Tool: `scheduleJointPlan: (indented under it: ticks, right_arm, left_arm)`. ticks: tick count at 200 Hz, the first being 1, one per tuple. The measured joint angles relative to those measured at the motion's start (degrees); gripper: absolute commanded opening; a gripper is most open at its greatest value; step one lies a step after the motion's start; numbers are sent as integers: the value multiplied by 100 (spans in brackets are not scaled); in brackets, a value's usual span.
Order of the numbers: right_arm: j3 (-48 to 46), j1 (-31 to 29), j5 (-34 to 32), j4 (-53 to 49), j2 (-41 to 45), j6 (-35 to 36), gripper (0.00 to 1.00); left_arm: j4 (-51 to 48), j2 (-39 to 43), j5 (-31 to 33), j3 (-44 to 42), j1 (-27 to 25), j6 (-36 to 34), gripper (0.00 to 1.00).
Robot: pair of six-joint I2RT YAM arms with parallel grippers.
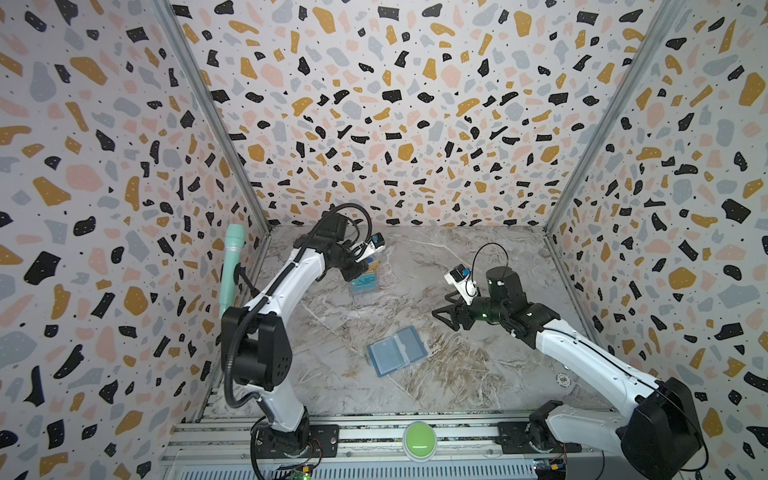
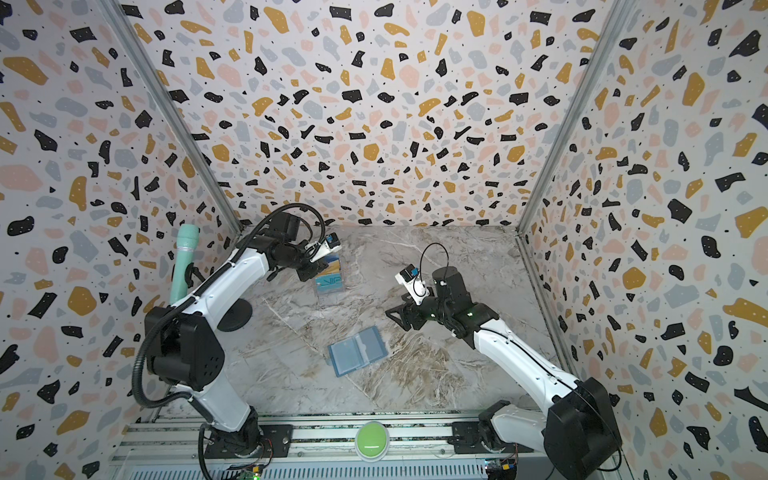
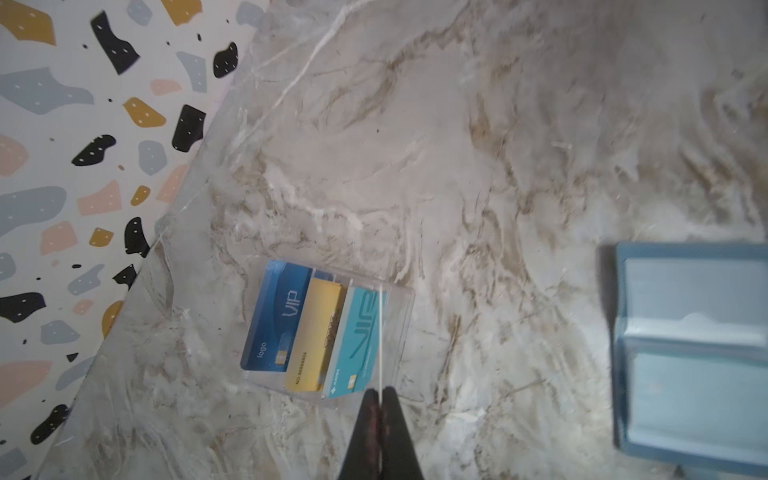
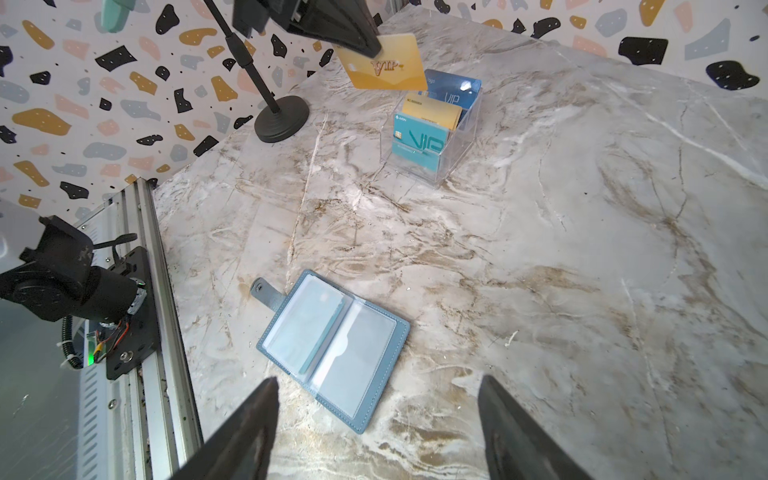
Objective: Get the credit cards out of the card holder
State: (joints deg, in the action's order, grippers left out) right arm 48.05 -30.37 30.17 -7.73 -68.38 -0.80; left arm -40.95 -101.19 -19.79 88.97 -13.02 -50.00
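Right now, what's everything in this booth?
card holder: one, slate-blue, open on mid-table
clear rack: one, transparent, back left of table
blue card: one, blue, rack's back tier
yellow card: one, yellow, middle tier
teal card: one, teal, front tier
gold card: one, gold, held above rack
microphone: one, mint-green, black stand by left wall
button: one, green, front rail
table: one, marbled, underneath everything
left gripper: one, black, shut on gold card
right gripper: one, black, open above table

A: What colour are the arms?
B: The left arm (image 1: 297, 266) and the right arm (image 1: 582, 357) are white, with black joint housings (image 1: 266, 353). A black ribbed hose (image 1: 227, 374) follows the left one; a thin black wire (image 1: 491, 244) loops on the right one.
A: And the fingers (image 4: 249, 432)?
B: Black, pointed.
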Motion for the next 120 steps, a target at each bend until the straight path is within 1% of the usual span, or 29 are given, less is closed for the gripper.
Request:
scheduleJointPlan:
  ticks: [24,51,84,120]
  right_arm:
    - [-44,0,-35,17,-2,-22,76]
    - [-44,0,-74,50,-17,-24,76]
    - [-44,0,-127,50,-44,-24,76]
    - [-55,0,-136,55,-83,-22,76]
  left_arm:
    - [-313,-411,-90,177,177,-732,0]
    - [-551,-872,-203,656,308,-1211,0]
    - [-575,-1294,-273,1130,374,-1519,0]
    - [-577,-1637,-376,1320,402,-1696,0]
